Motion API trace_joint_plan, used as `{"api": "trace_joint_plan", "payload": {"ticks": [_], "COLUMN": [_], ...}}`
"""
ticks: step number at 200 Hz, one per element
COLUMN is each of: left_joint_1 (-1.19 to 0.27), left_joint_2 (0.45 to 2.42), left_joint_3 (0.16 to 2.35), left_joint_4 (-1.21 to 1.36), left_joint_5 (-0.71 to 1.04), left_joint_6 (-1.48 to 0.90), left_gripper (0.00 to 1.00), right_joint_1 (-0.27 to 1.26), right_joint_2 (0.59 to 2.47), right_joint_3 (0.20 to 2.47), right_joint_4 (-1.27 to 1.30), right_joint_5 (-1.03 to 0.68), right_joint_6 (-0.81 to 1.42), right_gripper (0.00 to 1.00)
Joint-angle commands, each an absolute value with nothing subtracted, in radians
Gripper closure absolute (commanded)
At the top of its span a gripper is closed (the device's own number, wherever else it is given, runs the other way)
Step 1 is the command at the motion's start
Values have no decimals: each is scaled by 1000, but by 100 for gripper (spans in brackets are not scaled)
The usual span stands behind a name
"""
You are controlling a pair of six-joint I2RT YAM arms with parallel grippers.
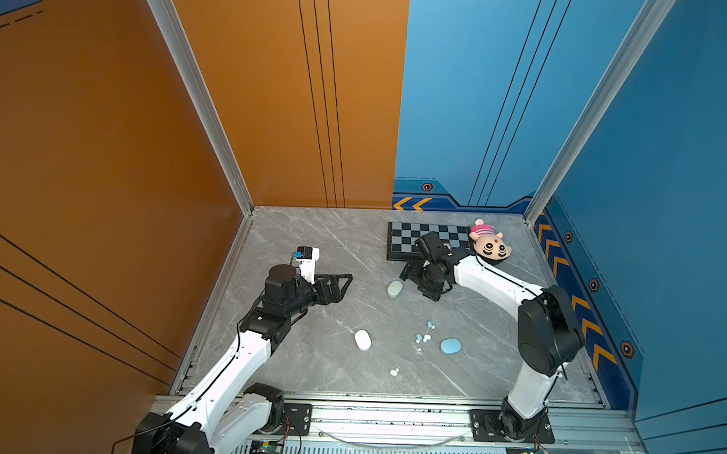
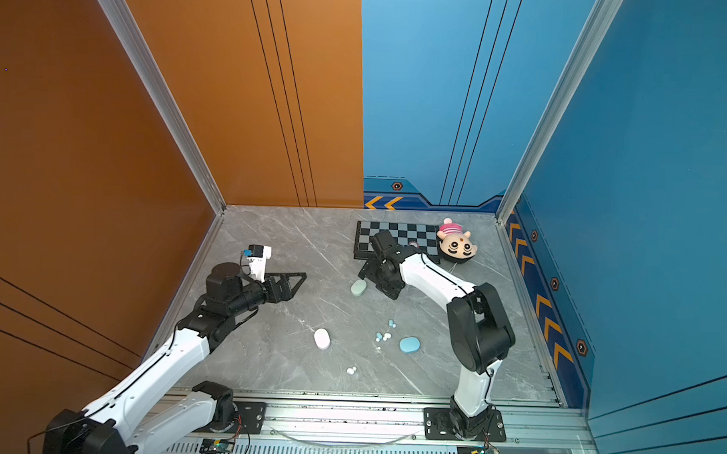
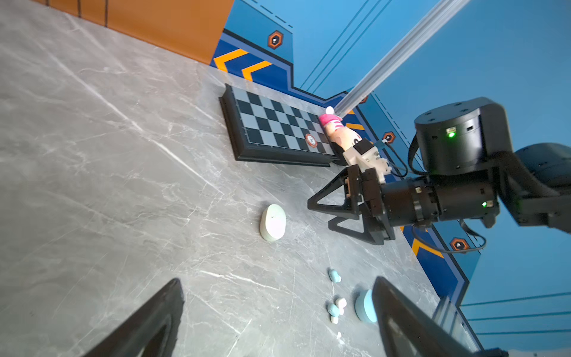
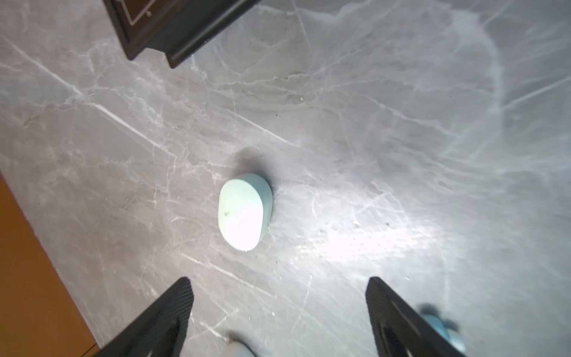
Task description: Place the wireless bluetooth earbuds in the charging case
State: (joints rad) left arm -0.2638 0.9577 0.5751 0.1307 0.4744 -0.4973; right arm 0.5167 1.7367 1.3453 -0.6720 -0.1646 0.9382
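Mint charging case (image 4: 245, 211) lies flat, closed, just ahead of right gripper (image 4: 278, 284).
Long axis roughly front-to-back; right jaws and left gripper (image 3: 278, 281) spread wide, empty; earbuds (image 1: 423, 337) loose beside blue case (image 1: 451, 346).

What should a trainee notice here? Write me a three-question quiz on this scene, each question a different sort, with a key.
1. Multiple choice: which thing on the table is the right claw lined up on, centred in its wrist view?
A. mint green charging case
B. chessboard
C. plush toy
2. True or false: the left claw holds an earbud.
3. Count: how many charging cases lie on the table?

Key:
1. A.
2. False: its jaws stand open with nothing between them.
3. Three: the mint green one, the white charging case and the blue charging case.
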Motion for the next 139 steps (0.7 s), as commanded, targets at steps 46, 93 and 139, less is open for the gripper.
{"api": "trace_joint_plan", "payload": {"ticks": [46, 93, 139], "left_joint_1": [-467, -653, -791], "left_joint_2": [934, 936, 962], "left_joint_3": [609, 653, 650], "left_joint_4": [183, 67, 60], "left_joint_5": [598, 478, 367], "left_joint_6": [-216, -21, 19], "left_gripper": [5, 5, 4], "right_joint_1": [410, 385, 393], "right_joint_2": [1510, 1397, 1311], "right_joint_3": [1270, 1094, 870], "right_joint_4": [-1131, -1106, -977], "right_joint_5": [-178, -222, -307], "right_joint_6": [542, 621, 826], "right_gripper": [10, 10, 10]}}
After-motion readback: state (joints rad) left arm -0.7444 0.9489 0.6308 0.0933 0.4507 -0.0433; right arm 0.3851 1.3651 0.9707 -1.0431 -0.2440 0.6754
